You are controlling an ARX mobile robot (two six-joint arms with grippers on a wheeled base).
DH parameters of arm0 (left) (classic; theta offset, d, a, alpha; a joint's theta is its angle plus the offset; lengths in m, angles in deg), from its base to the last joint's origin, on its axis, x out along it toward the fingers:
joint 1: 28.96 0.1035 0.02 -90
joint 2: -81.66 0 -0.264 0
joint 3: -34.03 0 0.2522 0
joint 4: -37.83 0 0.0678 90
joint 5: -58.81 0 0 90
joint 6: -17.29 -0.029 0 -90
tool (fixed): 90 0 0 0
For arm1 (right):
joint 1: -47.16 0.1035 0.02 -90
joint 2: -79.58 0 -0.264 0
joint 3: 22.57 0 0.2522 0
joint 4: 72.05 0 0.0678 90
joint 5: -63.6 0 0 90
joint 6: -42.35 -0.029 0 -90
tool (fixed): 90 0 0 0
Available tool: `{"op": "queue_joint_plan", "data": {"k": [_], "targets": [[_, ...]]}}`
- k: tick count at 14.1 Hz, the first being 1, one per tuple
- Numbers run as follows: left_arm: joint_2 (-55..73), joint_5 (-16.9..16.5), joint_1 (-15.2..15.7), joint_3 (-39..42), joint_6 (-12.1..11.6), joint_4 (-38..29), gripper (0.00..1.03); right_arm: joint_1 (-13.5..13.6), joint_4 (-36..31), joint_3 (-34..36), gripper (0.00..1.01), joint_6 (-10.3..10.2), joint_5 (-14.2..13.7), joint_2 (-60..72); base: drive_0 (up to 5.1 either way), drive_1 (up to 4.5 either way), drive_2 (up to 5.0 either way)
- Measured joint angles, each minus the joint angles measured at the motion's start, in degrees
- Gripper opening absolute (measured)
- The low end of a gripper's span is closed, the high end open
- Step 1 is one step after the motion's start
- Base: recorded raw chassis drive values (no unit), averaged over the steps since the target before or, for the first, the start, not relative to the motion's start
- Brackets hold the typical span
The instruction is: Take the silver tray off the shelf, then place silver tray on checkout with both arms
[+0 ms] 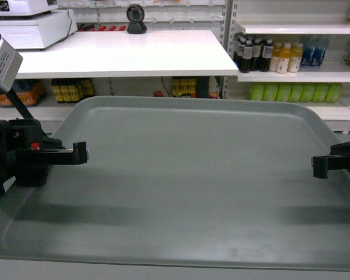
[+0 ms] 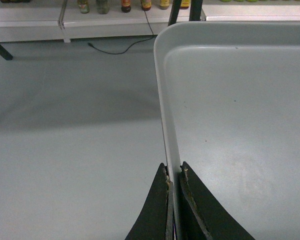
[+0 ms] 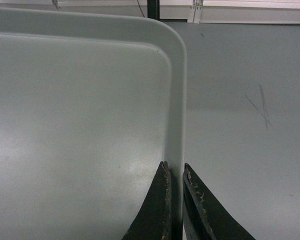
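**Between two clamped grippers: tray held clear of the floor**

Ahead of the checkout (image 1: 128,55), the silver tray (image 1: 186,175) is carried level above bare floor. Its left rim is pinched by the left gripper (image 2: 174,175), its right rim by the right gripper (image 3: 175,172). Nothing is held in the tray. Uneven arm motion could tilt it or twist a thin rim out of the fingers, and the tray would probably be dropped.

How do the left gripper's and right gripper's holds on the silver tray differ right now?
The left gripper pinches the silver tray on its left rim; the right gripper pinches the right rim. In the head view the left gripper sits slightly higher than the right. Both are shut on the rim, one finger inside and one outside.
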Motion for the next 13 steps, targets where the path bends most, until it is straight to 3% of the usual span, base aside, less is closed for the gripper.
{"op": "queue_joint_plan", "data": {"k": [13], "targets": [[0.00,0.02,0.26,0.00,-0.02,0.22,0.03,0.37,-0.07,-0.02,0.03,-0.02,0.02,0.04,-4.9,2.50,2.5]]}}
